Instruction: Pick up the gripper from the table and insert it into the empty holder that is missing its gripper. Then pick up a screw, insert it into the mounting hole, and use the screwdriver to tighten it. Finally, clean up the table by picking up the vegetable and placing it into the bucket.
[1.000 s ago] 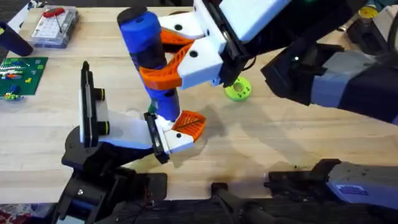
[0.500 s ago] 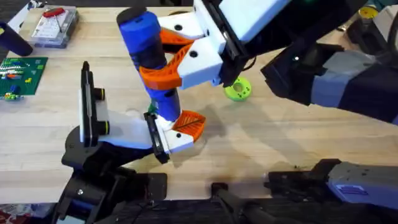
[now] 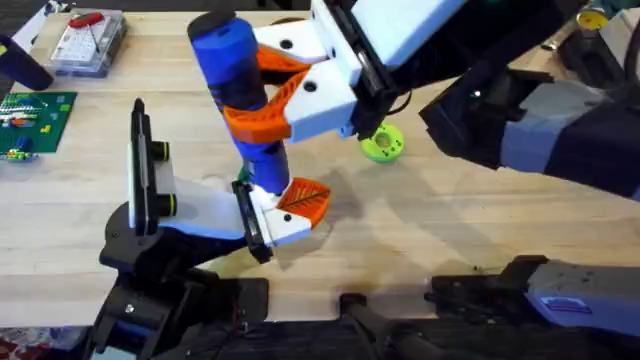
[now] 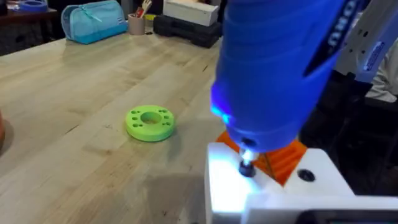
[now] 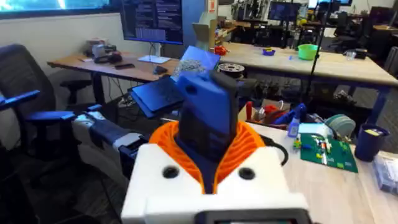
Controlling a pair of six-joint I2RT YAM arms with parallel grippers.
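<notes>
My right gripper is shut on the blue screwdriver, which stands nearly upright; the right wrist view shows its orange pads clamped around the blue body. The driver's metal tip rests on a screw head in the white block of the gripper, and a blue light glows on the driver. That white-and-orange gripper sits on the black holder of my left arm. My left arm holds it up under the driver's tip. A sliver of green beside the driver may be the vegetable. An orange-brown edge, perhaps the bucket, is barely visible.
A lime-green disc with holes lies right of the driver on bare wood. A second black upright plate stands to the left. A clear parts box and a green circuit board sit at the far left.
</notes>
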